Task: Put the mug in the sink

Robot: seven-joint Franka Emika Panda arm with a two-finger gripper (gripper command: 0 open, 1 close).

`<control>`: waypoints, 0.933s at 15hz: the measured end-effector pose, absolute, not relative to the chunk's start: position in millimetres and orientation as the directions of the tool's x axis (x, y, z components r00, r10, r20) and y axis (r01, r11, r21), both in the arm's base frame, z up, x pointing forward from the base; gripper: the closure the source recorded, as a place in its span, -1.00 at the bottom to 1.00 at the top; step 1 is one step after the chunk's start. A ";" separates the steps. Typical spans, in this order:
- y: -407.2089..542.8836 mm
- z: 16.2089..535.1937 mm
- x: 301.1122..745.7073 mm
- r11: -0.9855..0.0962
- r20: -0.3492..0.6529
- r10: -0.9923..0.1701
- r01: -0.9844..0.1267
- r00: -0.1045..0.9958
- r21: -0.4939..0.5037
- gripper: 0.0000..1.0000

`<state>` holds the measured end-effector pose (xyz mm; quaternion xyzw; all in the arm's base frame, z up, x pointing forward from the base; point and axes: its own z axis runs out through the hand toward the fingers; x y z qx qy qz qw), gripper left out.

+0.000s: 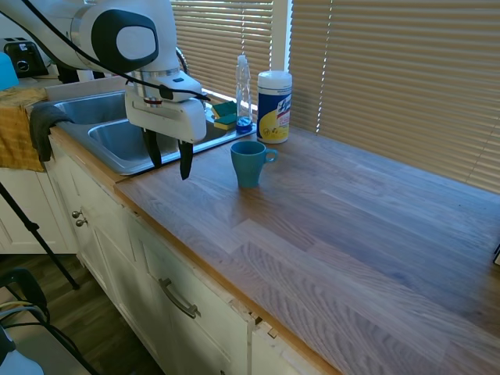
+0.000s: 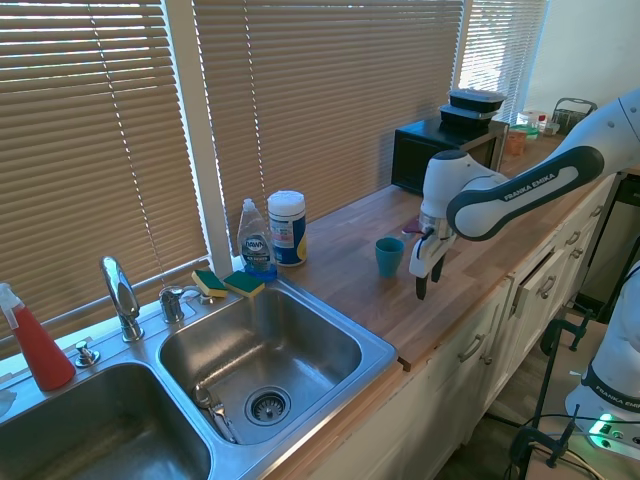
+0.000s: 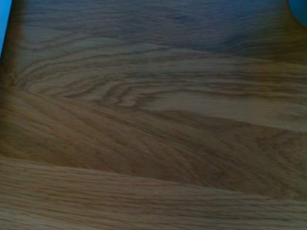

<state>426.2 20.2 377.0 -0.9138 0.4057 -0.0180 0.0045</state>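
Counter, mug upright (wrist: mostly woodgrain)

The mug is plain teal-blue. The wooden countertop is warm brown with streaked grain, and the sink is dull steel grey. The wipes canister is white with a yellow label, the sponges yellow and green, the spray bottle red.

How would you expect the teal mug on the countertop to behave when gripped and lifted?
The mug looks like rigid glazed ceramic, so probably stiff but somewhat slippery. Its narrower base suggests a sideways nudge could tip it. Dropped into the steel sink, it might chip.
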 end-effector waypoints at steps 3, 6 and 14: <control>20.3 378.5 427.3 -0.671 0.032 -0.742 -0.741 0.670 -0.026 -1.00; 13.9 400.2 439.9 -0.648 0.052 -0.761 -0.759 0.646 -0.058 -1.00; -62.9 436.6 502.7 -0.375 0.042 -0.927 -0.918 0.373 -0.131 -1.00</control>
